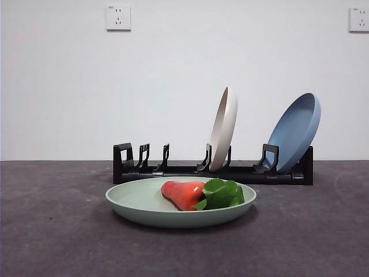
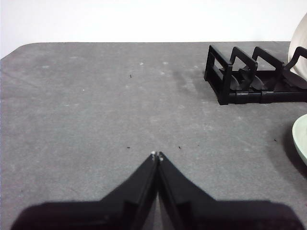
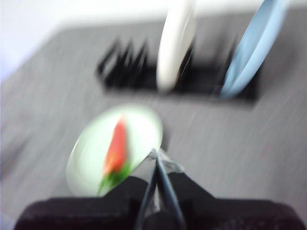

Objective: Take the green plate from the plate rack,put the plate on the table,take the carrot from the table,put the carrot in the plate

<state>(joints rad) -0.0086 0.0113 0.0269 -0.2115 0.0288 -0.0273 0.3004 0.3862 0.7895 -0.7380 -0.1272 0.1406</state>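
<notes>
The pale sage-green plate (image 1: 144, 202) lay flat on the tabletop (image 1: 52, 231) before the plate rack (image 1: 190, 171), cradling the stubby orange-red carrot (image 1: 183, 193). Left gripper (image 2: 157, 155) and right gripper (image 3: 157, 153) stood clenched, empty.

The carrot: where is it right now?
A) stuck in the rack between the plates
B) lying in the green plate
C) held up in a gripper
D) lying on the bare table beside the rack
B: the carrot lies inside the green plate, which sits flat on the table in front of the plate rack; no gripper is near it in the front view.
</notes>
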